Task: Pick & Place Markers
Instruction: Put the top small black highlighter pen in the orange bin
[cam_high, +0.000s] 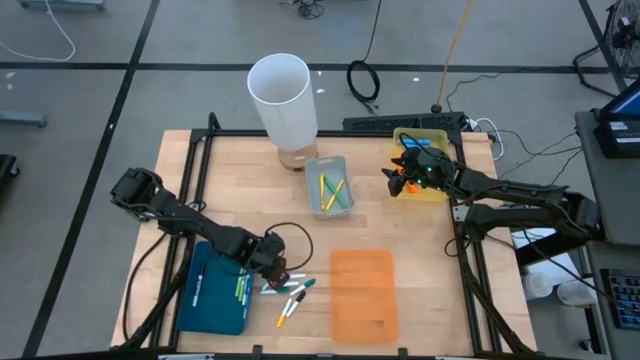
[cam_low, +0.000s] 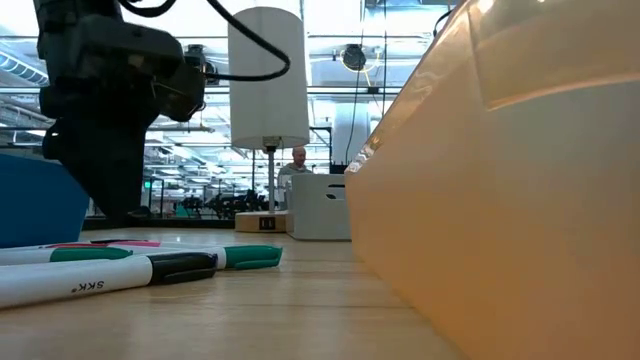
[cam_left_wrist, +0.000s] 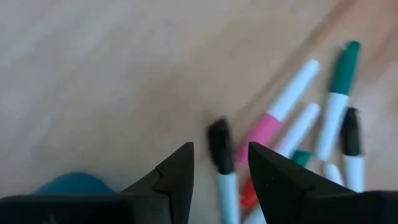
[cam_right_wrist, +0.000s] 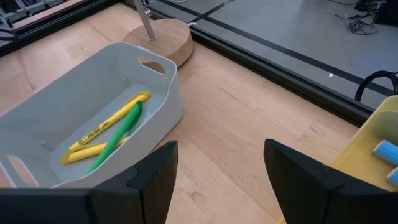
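sorting looks partly done. the grey tray (cam_high: 328, 186) at the table's 12 o'clock holds yellow and green markers (cam_right_wrist: 112, 134). the blue tray (cam_high: 212, 290) at 7 o'clock has a few markers lying in it. the yellow tray (cam_high: 432, 190) at 2 o'clock shows a blue marker (cam_right_wrist: 387, 151) in the right wrist view. the orange tray (cam_high: 364, 292) at 5 o'clock looks bare.

still to go, by my read: a loose cluster of white markers (cam_high: 288, 293) with black, green and pink parts, lying on the wood between the blue and orange trays.

the left gripper (cam_left_wrist: 221, 163) hangs low over that cluster, fingers apart, a black-capped marker (cam_left_wrist: 225, 171) lying between them but not clamped as far as i can tell. the right gripper (cam_high: 402, 174) sits over the yellow tray's 9 o'clock edge, fingers wide apart, holding nothing.
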